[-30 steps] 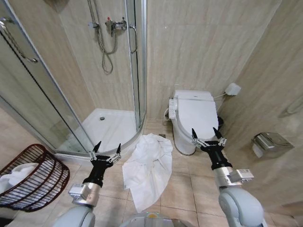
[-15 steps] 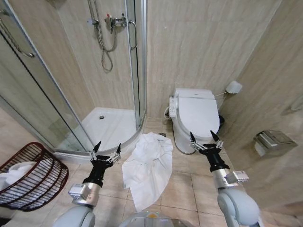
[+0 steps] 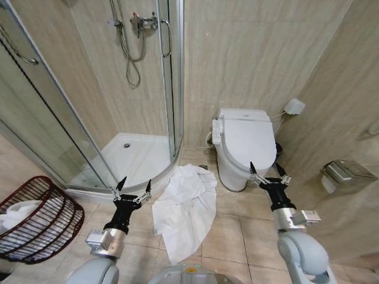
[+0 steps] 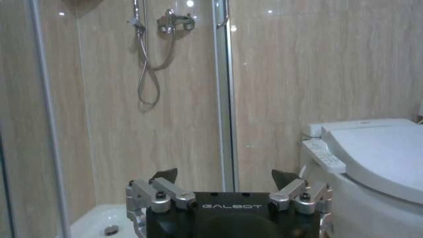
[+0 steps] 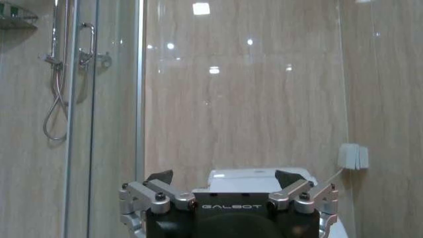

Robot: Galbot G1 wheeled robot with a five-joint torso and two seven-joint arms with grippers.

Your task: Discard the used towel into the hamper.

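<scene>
A white used towel [image 3: 185, 208] lies crumpled on the tiled floor between the shower and the toilet. The hamper [image 3: 37, 220], a dark red-brown wire basket holding some white cloth, stands at the far left of the floor. My left gripper [image 3: 133, 185] is raised left of the towel, open and empty, also seen as the left gripper [image 4: 225, 174] in its wrist view. My right gripper [image 3: 266, 170] is raised to the towel's right, in front of the toilet, open and empty; the right wrist view shows the right gripper [image 5: 225, 174] the same way.
A glass-walled shower [image 3: 133, 157] with a white tray stands behind the towel on the left. A white toilet [image 3: 246, 145] stands right of it against the back wall. A metal paper holder [image 3: 345, 173] hangs on the right wall.
My right arm has shifted to the right and slightly down. The head view has tilted a little. The left arm, towel and hamper have kept their places.
</scene>
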